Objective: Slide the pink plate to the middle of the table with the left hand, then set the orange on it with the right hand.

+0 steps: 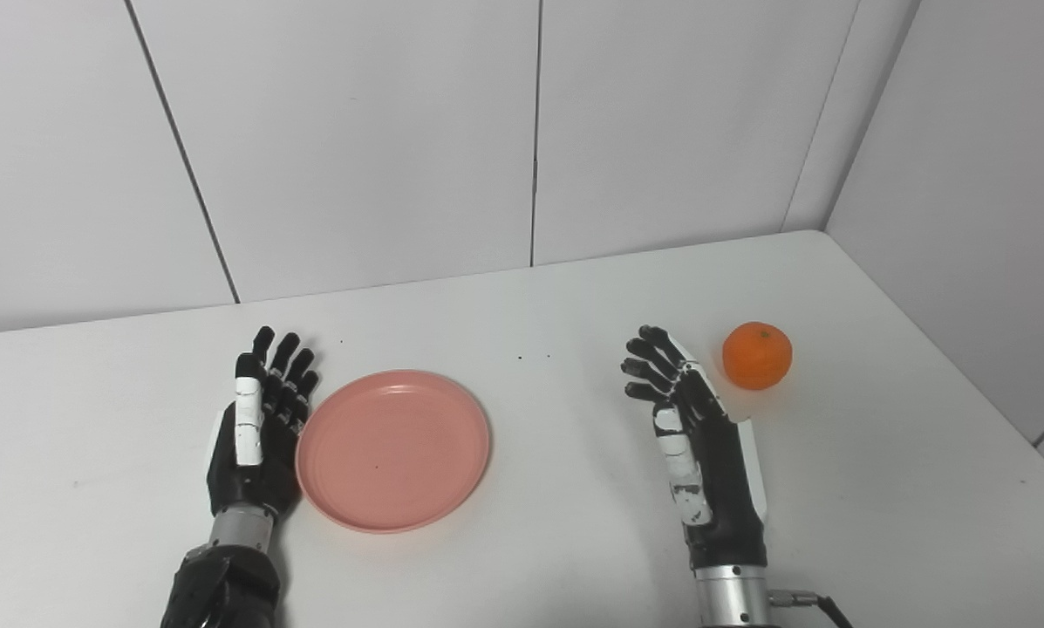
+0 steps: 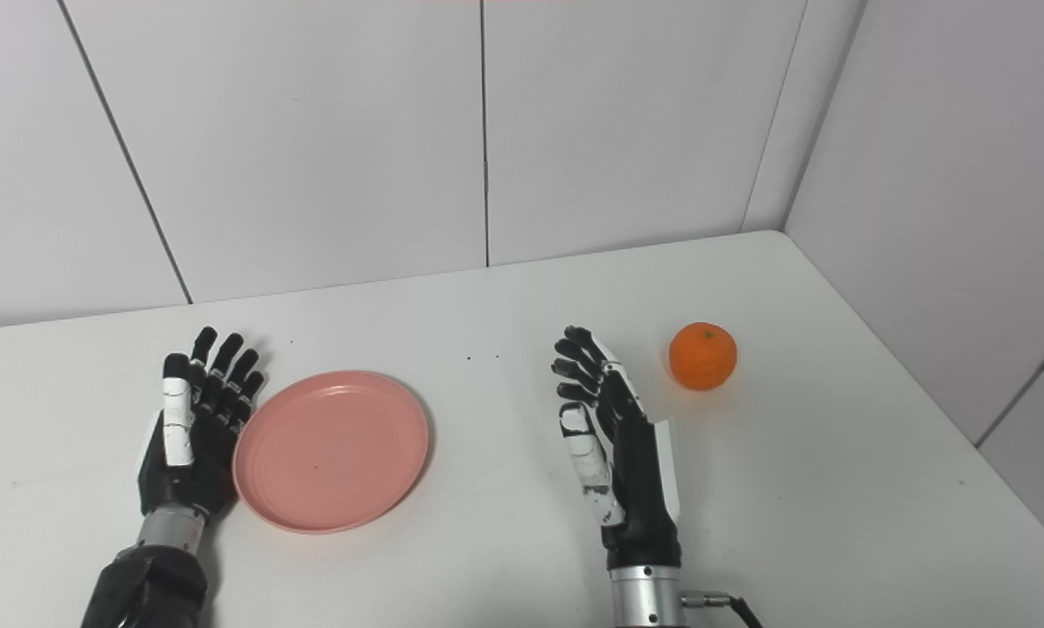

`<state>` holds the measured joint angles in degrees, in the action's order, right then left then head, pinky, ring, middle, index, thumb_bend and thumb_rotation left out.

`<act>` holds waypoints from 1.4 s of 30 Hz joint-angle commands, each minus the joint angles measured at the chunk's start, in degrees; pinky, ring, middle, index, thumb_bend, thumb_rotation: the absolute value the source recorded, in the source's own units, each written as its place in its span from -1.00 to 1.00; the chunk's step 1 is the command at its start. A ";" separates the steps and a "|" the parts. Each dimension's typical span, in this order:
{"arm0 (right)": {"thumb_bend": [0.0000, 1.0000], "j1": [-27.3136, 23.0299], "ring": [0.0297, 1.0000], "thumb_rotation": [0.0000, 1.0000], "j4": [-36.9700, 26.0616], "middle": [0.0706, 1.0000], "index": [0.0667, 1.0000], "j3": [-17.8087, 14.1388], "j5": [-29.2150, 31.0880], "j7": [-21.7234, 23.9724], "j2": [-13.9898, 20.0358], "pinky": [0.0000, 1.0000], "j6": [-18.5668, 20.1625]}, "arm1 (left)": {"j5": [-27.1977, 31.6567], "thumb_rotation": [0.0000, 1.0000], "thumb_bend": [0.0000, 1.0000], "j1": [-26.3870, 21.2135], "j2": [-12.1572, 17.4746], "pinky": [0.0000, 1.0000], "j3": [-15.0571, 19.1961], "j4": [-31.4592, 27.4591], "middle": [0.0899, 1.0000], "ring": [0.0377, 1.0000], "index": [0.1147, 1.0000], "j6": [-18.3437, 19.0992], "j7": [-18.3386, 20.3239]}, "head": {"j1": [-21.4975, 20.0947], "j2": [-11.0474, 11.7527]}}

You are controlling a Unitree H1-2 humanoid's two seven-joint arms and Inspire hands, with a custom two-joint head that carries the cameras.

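Note:
The pink plate (image 1: 392, 449) lies flat on the white table (image 1: 556, 488), left of the middle. My left hand (image 1: 255, 427) stands open right against the plate's left rim, palm toward it, fingers stretched out and holding nothing. The orange (image 1: 756, 355) rests on the table at the right. My right hand (image 1: 692, 436) is open, palm turned left, its fingertips just left of the orange and apart from it.
White wall panels (image 1: 356, 139) close off the back of the table, and another wall (image 1: 975, 192) runs along its right edge. A few small dark specks (image 1: 522, 358) dot the tabletop behind the plate.

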<state>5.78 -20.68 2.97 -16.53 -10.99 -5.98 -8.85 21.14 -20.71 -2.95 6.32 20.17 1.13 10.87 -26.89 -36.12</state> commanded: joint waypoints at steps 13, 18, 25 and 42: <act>0.64 -13.49 0.49 0.98 -2.90 0.57 0.58 -4.60 -25.50 5.50 14.34 0.30 11.56 | 0.05 0.51 0.62 3.05 0.19 1.00 -0.10 2.77 0.91 0.93 1.00 1.83 0.84 | -0.05 0.40; 0.66 -17.46 0.48 1.00 -2.24 0.56 0.56 -5.57 -31.35 7.64 18.16 0.29 14.89 | -0.11 0.51 0.62 3.14 0.38 1.00 -0.23 2.91 0.91 0.93 1.00 1.91 1.08 | -0.02 0.52; 0.59 -20.86 0.46 1.00 2.50 0.51 0.49 -5.97 -38.13 5.09 23.57 0.32 13.95 | -0.31 0.48 0.63 3.20 0.67 1.00 -0.50 2.62 0.90 0.91 1.00 2.11 1.23 | -0.14 0.46; 0.69 -26.79 0.50 0.99 14.80 0.53 0.47 -4.34 -46.07 12.19 30.42 0.53 21.55 | -0.48 0.51 0.62 3.13 1.21 1.00 -1.23 3.31 0.88 0.94 1.00 1.28 1.53 | 0.10 0.63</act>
<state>-18.53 -5.79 -0.84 -62.28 1.19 22.60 10.67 21.17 -20.49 -2.11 5.12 20.27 1.23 12.07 -26.81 -35.51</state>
